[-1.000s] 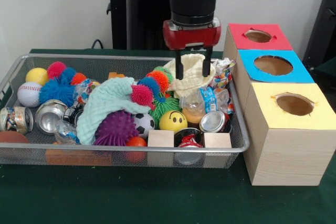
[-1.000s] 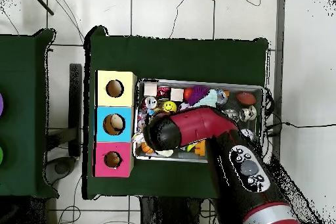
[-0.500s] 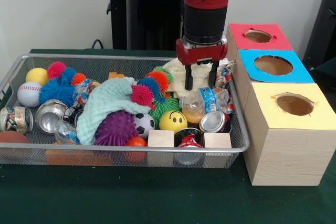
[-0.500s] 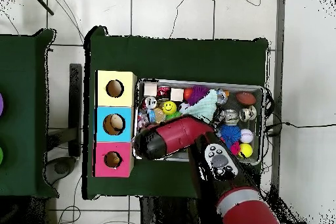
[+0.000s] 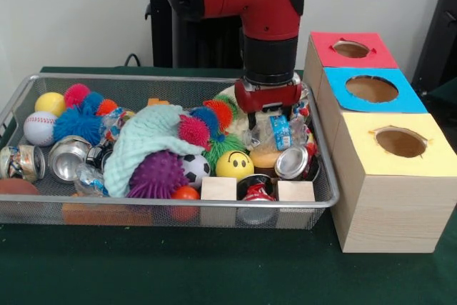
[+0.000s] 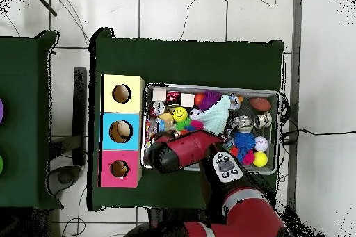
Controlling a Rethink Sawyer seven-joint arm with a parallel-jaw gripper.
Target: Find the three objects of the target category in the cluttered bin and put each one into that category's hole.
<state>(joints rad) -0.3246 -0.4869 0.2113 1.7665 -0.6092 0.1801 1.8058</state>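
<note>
The bin (image 5: pixel 178 205) holds two wooden blocks (image 5: pixel 218 188), one baseball (image 5: pixel 39 128), one soccer ball (image 5: pixel 195 168); three holed boxes (image 5: pixel 389 176) stand beside it.

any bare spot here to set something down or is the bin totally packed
Except for a bare strip along its back wall, the wire bin is packed, tightest around the gripper by the plastic bottle. Bare green table cloth lies in front of the bin and the yellow-topped box.
</note>
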